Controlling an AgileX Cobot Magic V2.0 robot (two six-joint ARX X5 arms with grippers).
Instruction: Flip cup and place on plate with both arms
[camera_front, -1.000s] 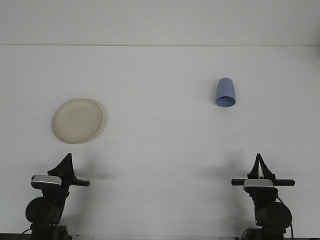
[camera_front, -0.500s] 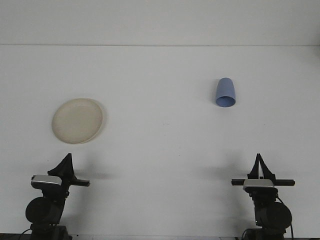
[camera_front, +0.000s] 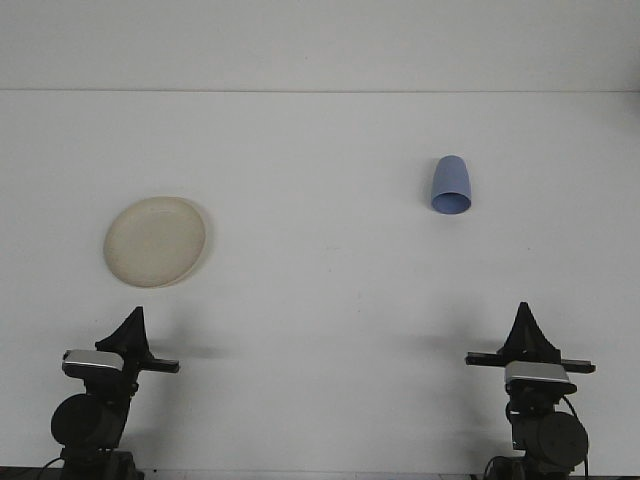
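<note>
A blue cup (camera_front: 451, 185) is on the white table at the right, far side, lying on its side, its narrow closed end away from me and its wide open end toward me. A cream plate (camera_front: 156, 241) lies flat on the left with nothing on it. My left gripper (camera_front: 134, 315) is at the near left edge, just below the plate, pointing away and shut on nothing. My right gripper (camera_front: 524, 312) is at the near right edge, well short of the cup and slightly right of it, also shut and holding nothing.
The white table (camera_front: 320, 290) runs back to a pale wall at the far edge. Both arm bases sit at the bottom corners of the view.
My right gripper has shifted slightly to the right and its wrist has turned a little. The left gripper, cup and plate have not moved.
</note>
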